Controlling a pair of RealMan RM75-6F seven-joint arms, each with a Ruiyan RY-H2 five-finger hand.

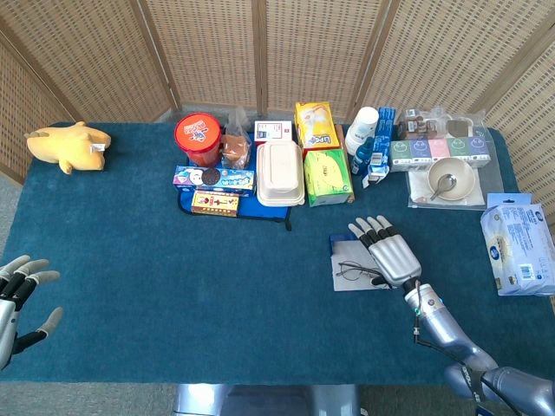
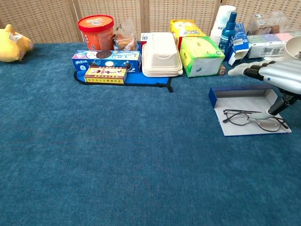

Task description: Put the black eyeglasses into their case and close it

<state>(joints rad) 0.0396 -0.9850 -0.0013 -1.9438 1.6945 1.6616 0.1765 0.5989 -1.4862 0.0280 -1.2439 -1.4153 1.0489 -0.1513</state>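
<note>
The black eyeglasses (image 2: 253, 118) (image 1: 352, 272) lie folded on the grey lining of their open case (image 2: 244, 101) (image 1: 340, 279), right of the table's middle. The case's blue wall (image 2: 238, 90) stands at its far side. My right hand (image 2: 275, 78) (image 1: 390, 253) hovers palm down over the case's right part with fingers stretched out flat. Its thumb (image 2: 274, 109) points down and touches the glasses near their right lens. My left hand (image 1: 17, 299) is at the table's near left corner, fingers spread, holding nothing; the chest view does not show it.
Along the back stand a red tub (image 1: 198, 139), snack boxes (image 1: 213, 179), a white clamshell box (image 1: 279, 172), a green tissue box (image 1: 328, 176), cups and a blue bottle (image 2: 228, 29). A bowl with spoon (image 1: 450, 180) and wipes pack (image 1: 519, 250) sit right. A yellow plush (image 1: 68, 146) lies far left.
</note>
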